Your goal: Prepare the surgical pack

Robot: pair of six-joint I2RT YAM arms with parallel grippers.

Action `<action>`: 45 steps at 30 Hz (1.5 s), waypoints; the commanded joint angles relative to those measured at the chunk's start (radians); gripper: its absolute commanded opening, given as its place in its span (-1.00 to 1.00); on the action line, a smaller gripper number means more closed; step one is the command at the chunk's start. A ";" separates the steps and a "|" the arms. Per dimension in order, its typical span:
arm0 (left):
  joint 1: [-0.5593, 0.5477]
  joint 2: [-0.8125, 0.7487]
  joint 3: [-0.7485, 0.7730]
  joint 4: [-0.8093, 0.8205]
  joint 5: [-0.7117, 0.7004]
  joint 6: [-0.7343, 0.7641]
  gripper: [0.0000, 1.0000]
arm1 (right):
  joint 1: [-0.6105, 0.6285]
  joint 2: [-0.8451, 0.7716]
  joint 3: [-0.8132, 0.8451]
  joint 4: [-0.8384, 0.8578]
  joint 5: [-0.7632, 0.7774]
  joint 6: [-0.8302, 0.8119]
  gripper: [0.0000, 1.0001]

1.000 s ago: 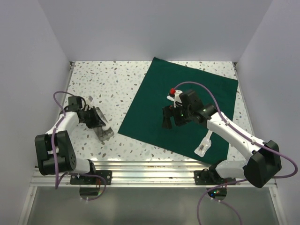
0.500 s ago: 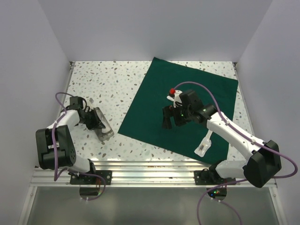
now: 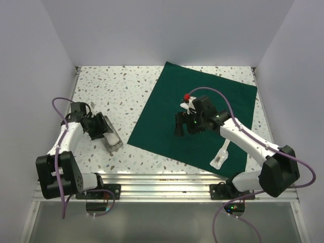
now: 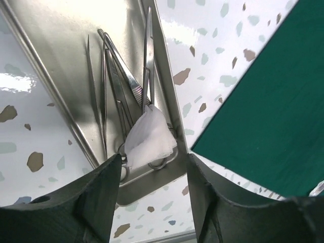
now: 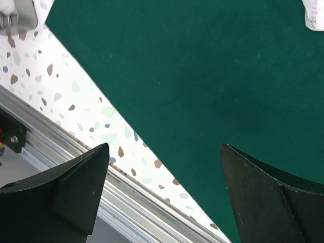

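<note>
Steel tray (image 4: pixel 61 30) sits on the speckled table (image 3: pixel 116 91), off the green drape (image 3: pixel 202 111) and just beside its left corner. It holds slim steel instruments (image 4: pixel 119 86) laid lengthwise, with a folded white gauze pad (image 4: pixel 149 136) over their handle end. The tray's long axis runs from far-left to near-right in the top view, slanting toward the drape's left corner.

Left gripper (image 4: pixel 153 159) is above the tray's short end, fingers (image 4: pixel 101 197) spread wide, having just let go of the gauze.

Drape lies flat and unfolded, turned cornerwise to the table. A small clear plastic packet (image 3: pixel 220 158) rests near its near-right edge.

Right gripper (image 5: pixel 163 147) hangs over the drape's near-left part, jaws wide, holding nothing.

Judgement: the left arm is much the nearer to the tray, and the drape lies to the tray's right. The next move is likely to draw the left gripper back, leaving the tray in place. Risk: instruments sliding if the tray tips.
</note>
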 commanded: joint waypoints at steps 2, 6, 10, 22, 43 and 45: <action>0.004 -0.094 0.047 -0.036 -0.071 -0.069 0.21 | -0.082 0.054 0.006 0.109 0.016 0.138 0.88; 0.004 -0.168 0.065 -0.019 -0.135 -0.086 0.21 | -0.211 0.139 -0.022 0.225 -0.031 0.219 0.84; 0.001 -0.271 0.032 0.080 -0.091 -0.090 0.17 | -0.294 0.218 -0.049 0.321 0.028 0.253 0.75; -0.225 -0.200 -0.090 0.344 0.138 -0.127 0.03 | -0.403 0.409 -0.086 0.615 -0.024 0.314 0.07; -0.231 -0.130 -0.057 0.392 0.176 -0.113 0.03 | -0.440 0.551 -0.088 0.721 0.051 0.482 -0.38; -0.231 -0.125 -0.057 0.392 0.176 -0.112 0.03 | -0.444 0.565 -0.071 0.721 0.048 0.486 -0.43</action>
